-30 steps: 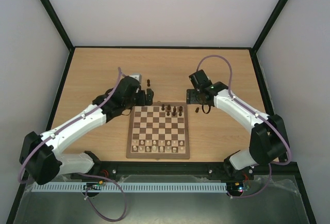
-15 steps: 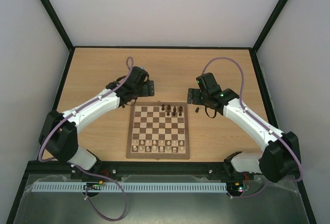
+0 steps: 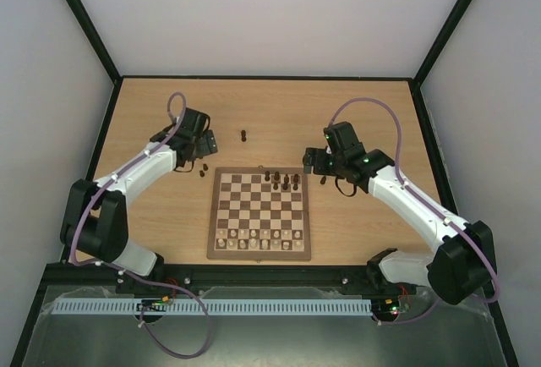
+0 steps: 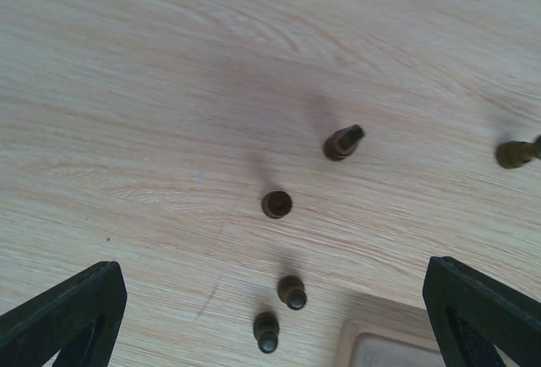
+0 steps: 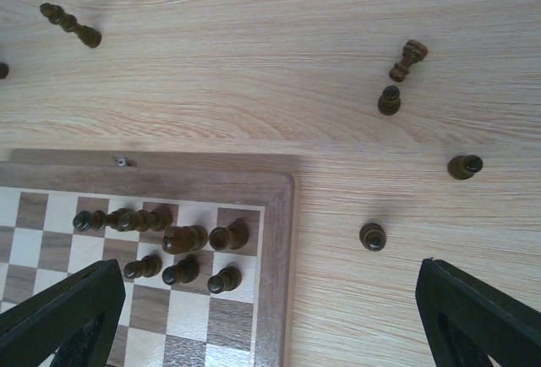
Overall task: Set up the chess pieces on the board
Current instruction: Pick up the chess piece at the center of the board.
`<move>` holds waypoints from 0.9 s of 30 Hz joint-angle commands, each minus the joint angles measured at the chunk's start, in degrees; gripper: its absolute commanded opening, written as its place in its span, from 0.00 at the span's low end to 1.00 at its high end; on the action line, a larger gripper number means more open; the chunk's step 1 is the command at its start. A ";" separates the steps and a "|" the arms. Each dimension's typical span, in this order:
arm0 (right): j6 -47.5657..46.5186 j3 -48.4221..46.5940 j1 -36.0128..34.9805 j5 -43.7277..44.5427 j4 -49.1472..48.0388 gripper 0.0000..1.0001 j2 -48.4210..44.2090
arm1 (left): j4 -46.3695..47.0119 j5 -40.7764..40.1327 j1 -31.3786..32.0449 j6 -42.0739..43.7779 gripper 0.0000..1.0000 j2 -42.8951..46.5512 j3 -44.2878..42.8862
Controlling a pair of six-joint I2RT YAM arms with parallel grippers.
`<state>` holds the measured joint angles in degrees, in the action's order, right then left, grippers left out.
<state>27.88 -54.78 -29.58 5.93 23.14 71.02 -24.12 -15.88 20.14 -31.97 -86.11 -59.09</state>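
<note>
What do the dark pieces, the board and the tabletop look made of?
The dark chess pieces look like turned wood, stained dark brown with slight sheen. The board seems wood or veneer, grain showing in its frame. The table shows pale wood grain, possibly laminate.

A light wood tabletop [image 3: 372, 113] fills the middle of the scene, its pale grain running left to right. Plain white walls close it in: a far wall [image 3: 270, 12], a left wall [image 3: 42, 113] and a right wall [image 3: 503, 130]. Black frame bars [image 3: 84, 22] slant down to the table's far corners, and black edging [image 3: 107, 122] lines its sides. Along the near edge runs a black rail [image 3: 270, 276], then a white slotted strip [image 3: 270, 307] on a dull grey metal sheet [image 3: 279, 342]. The light is soft and even.
</note>
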 commanded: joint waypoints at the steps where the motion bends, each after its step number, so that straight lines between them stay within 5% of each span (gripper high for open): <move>1: -0.72 1.07 0.36 -3.21 -0.82 0.95 -1.32 | 0.25 -1.43 -1.15 -1.09 0.99 -2.04 0.95; 21: -1.20 1.41 0.32 -6.12 -1.96 0.93 -0.55 | 5.60 4.01 0.54 -3.93 0.69 0.78 12.96; 27: -1.32 1.42 0.35 -6.64 -2.09 0.93 -0.34 | 7.16 4.41 0.74 -3.65 0.52 -0.97 13.44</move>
<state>27.22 -54.13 -29.58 0.10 21.06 70.81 -18.65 -11.70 20.60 -35.46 -86.87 -46.41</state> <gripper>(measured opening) 0.928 0.564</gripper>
